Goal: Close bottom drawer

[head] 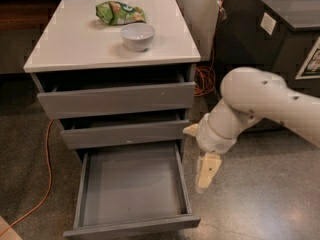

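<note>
A: Camera view. Looking down on a cabinet with a white top. Any sign of the bottom drawer?

B: Found the bottom drawer as the lowest of three grey fronts, pulled far out toward the camera. Shows as a wide, shallow grey tray, front edge close to the lower border of the view.

A: And above?

B: Seeing the middle drawer and the top drawer, each pulled out a little, with a dark gap over the front.

A: Where to look for the gripper?

B: Just right of the open tray's right wall, beside that wall and apart from it. Marking the gripper there, over the speckled floor. Cream-coloured, pointing down, hanging from a bulky white arm reaching in from the right.

A: Open or closed?

B: Open.

A: Anything up on the white top?

B: Seeing a white bowl, upright, a little toward the front of the top. Also a crumpled green bag just behind and slightly left of the bowl.

A: Elsewhere?

B: Noting an orange cable trailing across the floor left of the cabinet, and a dark bin at the right, behind the arm.
</note>
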Controlling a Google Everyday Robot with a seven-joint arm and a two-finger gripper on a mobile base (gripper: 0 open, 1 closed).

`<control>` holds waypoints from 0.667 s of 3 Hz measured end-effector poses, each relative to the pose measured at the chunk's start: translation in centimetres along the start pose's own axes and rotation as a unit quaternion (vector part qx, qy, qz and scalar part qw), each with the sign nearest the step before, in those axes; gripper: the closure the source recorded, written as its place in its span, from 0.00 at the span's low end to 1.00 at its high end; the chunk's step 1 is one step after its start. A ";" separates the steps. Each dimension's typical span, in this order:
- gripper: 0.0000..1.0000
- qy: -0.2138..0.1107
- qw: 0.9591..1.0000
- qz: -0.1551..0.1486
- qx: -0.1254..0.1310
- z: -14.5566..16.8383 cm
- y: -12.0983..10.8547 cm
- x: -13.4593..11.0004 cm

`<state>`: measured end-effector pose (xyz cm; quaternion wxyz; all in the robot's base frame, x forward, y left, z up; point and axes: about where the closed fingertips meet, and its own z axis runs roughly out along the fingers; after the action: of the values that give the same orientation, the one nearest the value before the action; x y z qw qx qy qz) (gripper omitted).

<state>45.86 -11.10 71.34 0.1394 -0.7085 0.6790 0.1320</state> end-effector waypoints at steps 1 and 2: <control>0.21 -0.021 0.999 -0.019 -0.038 7.5 -0.2 -0.7; 0.52 -0.031 0.997 -0.022 -0.073 13.6 0.5 -0.6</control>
<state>45.41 -5.47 58.97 0.1114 -0.7272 0.6472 0.1996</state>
